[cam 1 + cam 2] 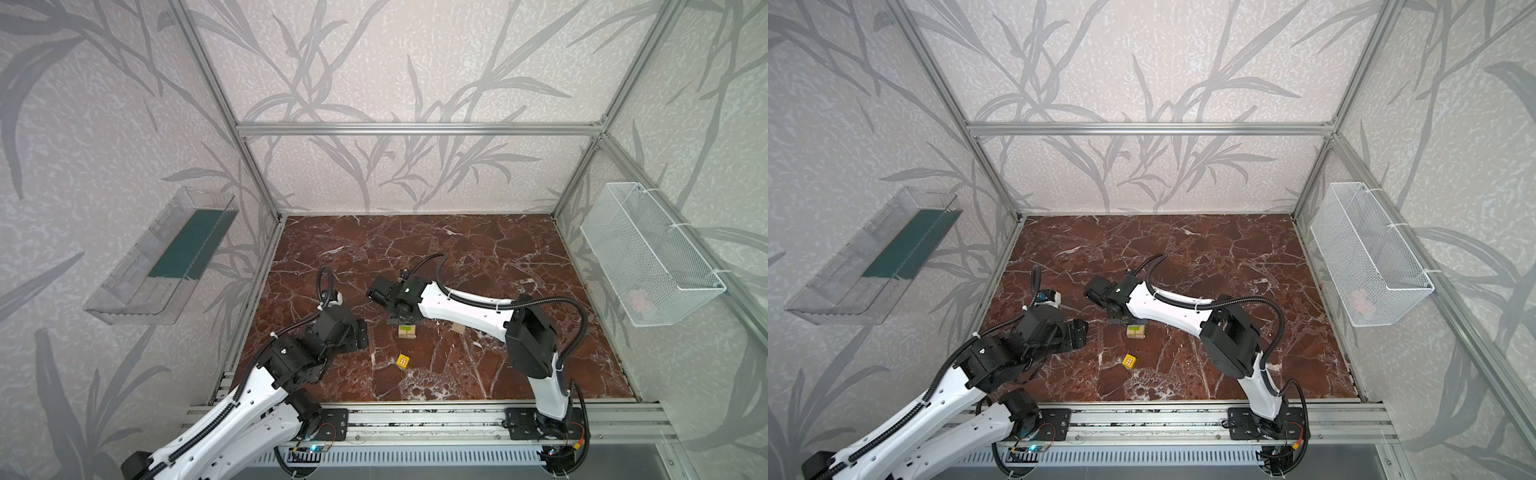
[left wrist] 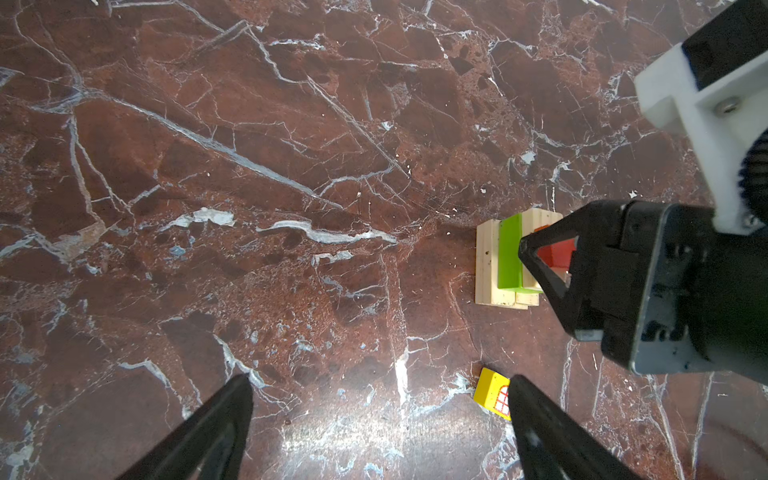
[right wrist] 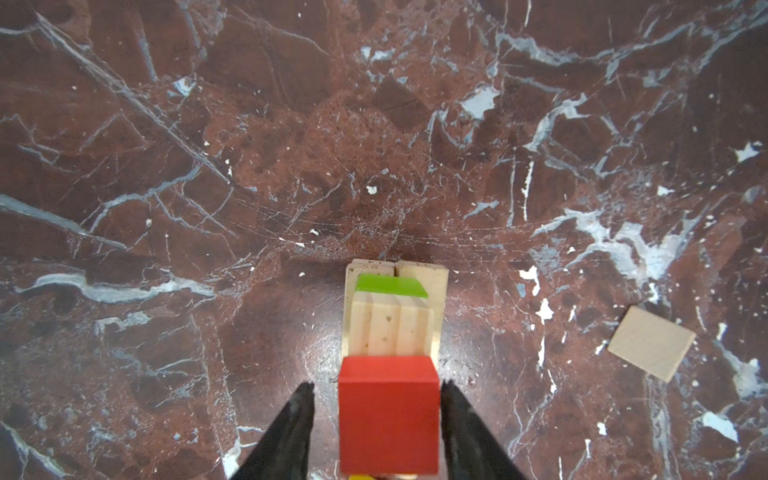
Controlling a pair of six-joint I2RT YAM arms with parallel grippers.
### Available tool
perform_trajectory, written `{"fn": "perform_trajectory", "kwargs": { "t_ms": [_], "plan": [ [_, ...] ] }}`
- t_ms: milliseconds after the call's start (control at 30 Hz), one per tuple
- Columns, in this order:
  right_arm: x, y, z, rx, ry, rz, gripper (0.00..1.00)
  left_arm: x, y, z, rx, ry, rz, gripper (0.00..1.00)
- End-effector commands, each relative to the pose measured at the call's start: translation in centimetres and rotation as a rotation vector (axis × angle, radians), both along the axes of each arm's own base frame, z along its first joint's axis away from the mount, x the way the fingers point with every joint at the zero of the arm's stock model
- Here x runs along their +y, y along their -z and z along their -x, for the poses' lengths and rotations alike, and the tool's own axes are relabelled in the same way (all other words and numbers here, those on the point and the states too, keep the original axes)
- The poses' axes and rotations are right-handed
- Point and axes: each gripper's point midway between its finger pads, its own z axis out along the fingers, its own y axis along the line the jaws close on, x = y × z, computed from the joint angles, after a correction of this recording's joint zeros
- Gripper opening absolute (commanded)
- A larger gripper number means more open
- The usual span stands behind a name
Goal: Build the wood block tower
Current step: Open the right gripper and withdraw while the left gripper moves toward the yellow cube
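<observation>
Two claws: my left claw point(image 2: 379, 378) and my right claw point(image 3: 376, 383), both above the red marble table point(image 1: 457, 257).
Right claw: pointing down over the tower point(image 1: 407, 331). My fingers stand parted on either side of the red cube point(image 3: 388, 415), with a clear gap on one side and the other finger just beside it, so I have no grip on it.
Left claw: spread wide with nothing between the fingers, on the left of the table and apart from the tower.
Tower: near the middle of the table, a short stack of pale bars point(image 3: 395, 328) with a lime-green bar point(image 3: 390, 286) lying crosswise among them.
Red cube: on top of the stack, at one end of the pale bars.
Yellow cube point(image 1: 403, 360): alone on the table, nearer than the tower and apart from it, with its red window mark showing. In my left wrist view it sits just beside one finger.
Pale block point(image 3: 650, 343): flat on the table to the right of the tower, near it but not touching. In both top views it is partly hidden under my right forearm.
</observation>
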Motion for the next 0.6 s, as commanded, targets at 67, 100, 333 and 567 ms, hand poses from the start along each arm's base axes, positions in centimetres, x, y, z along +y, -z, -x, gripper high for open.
{"fn": "perform_trajectory", "kwargs": {
  "t_ms": [67, 100, 333, 567],
  "plan": [
    [-0.5, -5.1, 0.1, -0.073, -0.038, -0.102, 0.58, 0.5, -0.5, 0.9, 0.028, -0.003, 0.005, 0.94],
    [-0.8, -5.6, 0.2, -0.082, -0.049, -0.108, 0.6, 0.5, -0.6, 1.1, 0.029, 0.0, 0.014, 0.94],
    [-4.5, -8.2, 0.8, -0.159, -0.145, -0.199, 0.71, -2.0, 0.8, 1.6, 0.094, 0.089, 0.085, 0.92],
    [-8.3, -7.6, 2.1, -0.202, -0.341, -0.308, 0.8, -5.6, 2.3, 2.1, 0.16, 0.22, 0.093, 0.89]
  ]
}}
